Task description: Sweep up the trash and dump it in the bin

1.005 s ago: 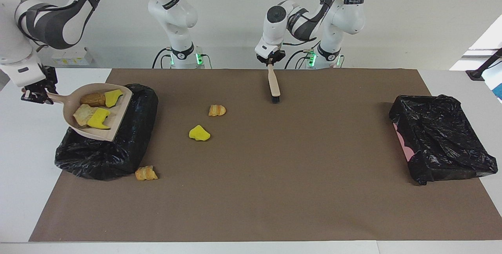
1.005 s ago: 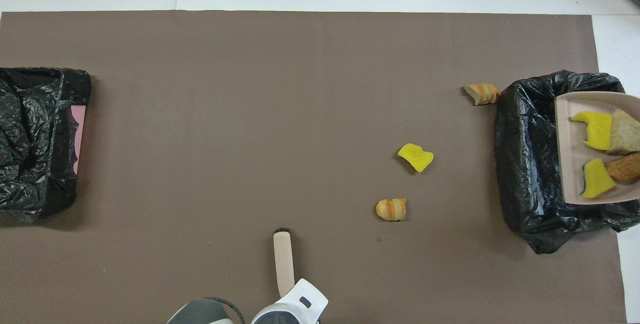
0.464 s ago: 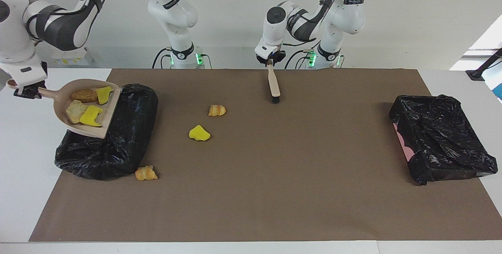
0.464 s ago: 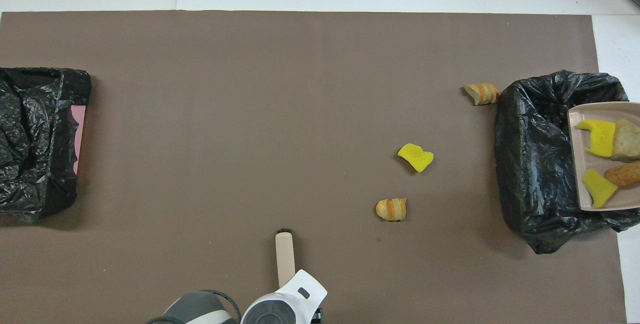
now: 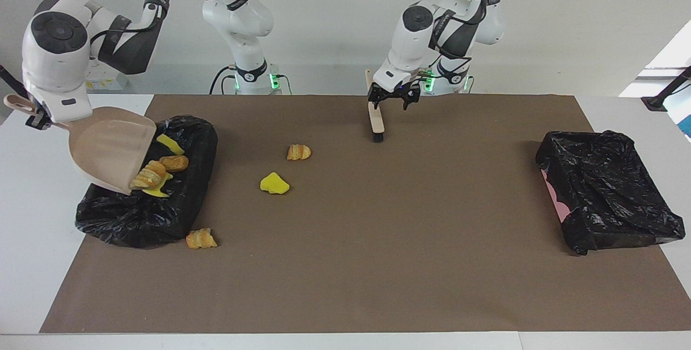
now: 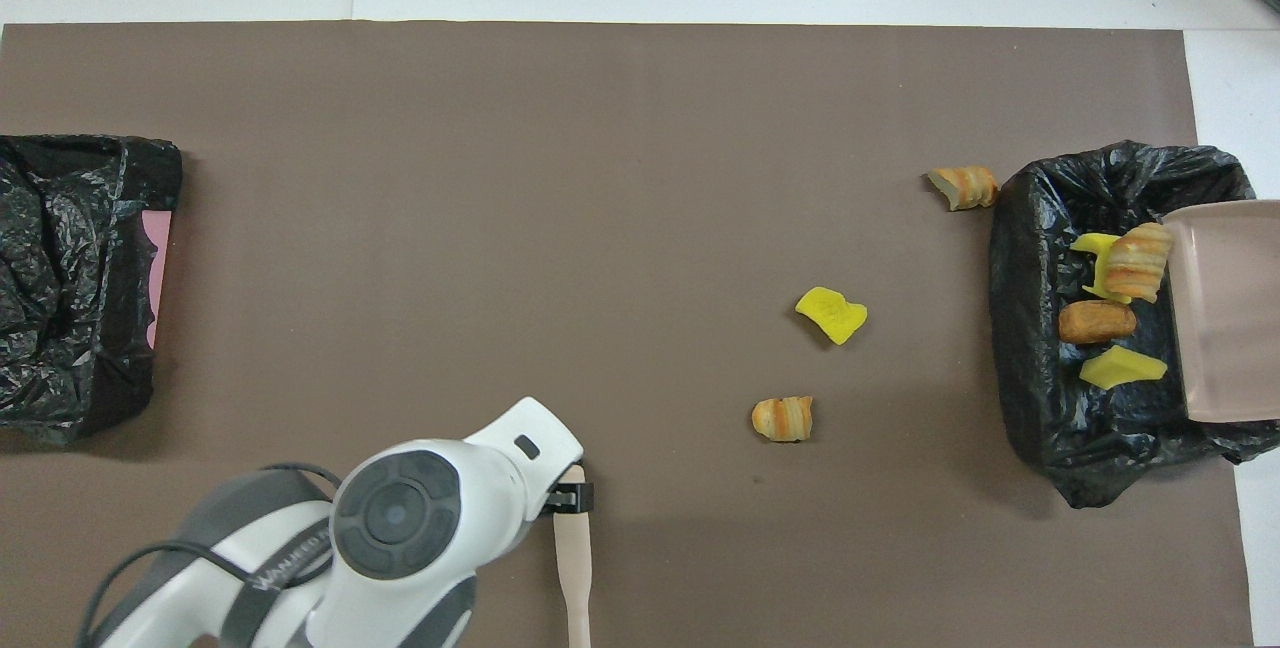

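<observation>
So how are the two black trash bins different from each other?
The bin at the right arm's end has trash in it: yellow pieces and bread-like lumps lie inside. No trash shows in the bin at the left arm's end.

The first has the tilted dustpan over it, held by the right gripper; nothing hangs over the second.

The second shows some pink at its edge; the first doesn't.

Both are lined with crinkly black bags.

A plain white wall (image 5: 567, 26) is standing past the white table (image 5: 32, 263), which is carrying a brown mat (image 5: 378, 263) over most of its top; even light is falling on it, and a bright opening (image 5: 669, 53) is showing at one edge
</observation>
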Tool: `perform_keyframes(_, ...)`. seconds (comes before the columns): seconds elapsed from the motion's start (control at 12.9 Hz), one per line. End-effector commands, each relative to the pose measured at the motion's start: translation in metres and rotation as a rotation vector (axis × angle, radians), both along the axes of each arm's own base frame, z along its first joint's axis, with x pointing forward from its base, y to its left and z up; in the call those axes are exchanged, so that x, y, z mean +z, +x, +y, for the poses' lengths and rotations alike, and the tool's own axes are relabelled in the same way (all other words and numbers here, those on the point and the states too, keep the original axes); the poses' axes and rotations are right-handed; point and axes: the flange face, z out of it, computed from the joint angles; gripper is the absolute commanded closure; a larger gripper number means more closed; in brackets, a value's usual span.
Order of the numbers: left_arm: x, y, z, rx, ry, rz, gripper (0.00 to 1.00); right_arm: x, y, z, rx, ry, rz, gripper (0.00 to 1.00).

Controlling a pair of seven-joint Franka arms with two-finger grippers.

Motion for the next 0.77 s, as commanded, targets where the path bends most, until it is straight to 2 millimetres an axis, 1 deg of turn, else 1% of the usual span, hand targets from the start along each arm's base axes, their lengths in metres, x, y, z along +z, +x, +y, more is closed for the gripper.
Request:
perform_keyframes(0.0,0.040,0.054,0.036,-0.056,0.017,-0.032,0.00,0.013,-0.021,0.013,0.016,-0.054,0.024,1.00)
perform_keyframes(0.08,0.060,0.076,0.052,-0.073,0.043,-0.049,0.00,0.018,-0.026,0.011,0.018,-0.057,0.024,1.00)
perform_keyframes(0.15,0.080,0.096,0.062,-0.094,0.065,-0.059,0.00,0.021,-0.029,0.008,0.021,-0.057,0.028,1.00)
perform_keyframes(0.23,0.101,0.116,0.072,-0.087,0.071,-0.061,0.00,0.029,-0.029,0.008,0.034,-0.059,0.019,1.00)
perform_keyframes(0.31,0.118,0.134,0.087,-0.091,0.071,-0.063,0.00,0.035,-0.030,0.009,0.032,-0.055,0.003,1.00)
perform_keyframes(0.39,0.139,0.143,0.100,-0.121,0.063,-0.083,0.00,0.040,-0.029,0.010,0.026,-0.049,-0.015,1.00)
perform_keyframes(0.46,0.156,0.150,0.116,-0.135,0.059,-0.107,0.00,0.047,-0.026,0.017,0.030,-0.041,-0.034,1.00)
perform_keyframes(0.54,0.170,0.156,0.136,-0.118,0.057,-0.125,0.00,0.046,-0.025,0.025,0.029,-0.002,-0.045,1.00)
perform_keyframes(0.62,0.187,0.160,0.154,-0.101,0.058,-0.137,0.00,0.043,-0.022,0.037,0.032,0.052,-0.059,1.00)
perform_keyframes(0.7,0.199,0.161,0.168,-0.118,0.061,-0.132,0.00,0.039,-0.023,0.045,0.025,0.111,-0.068,1.00)
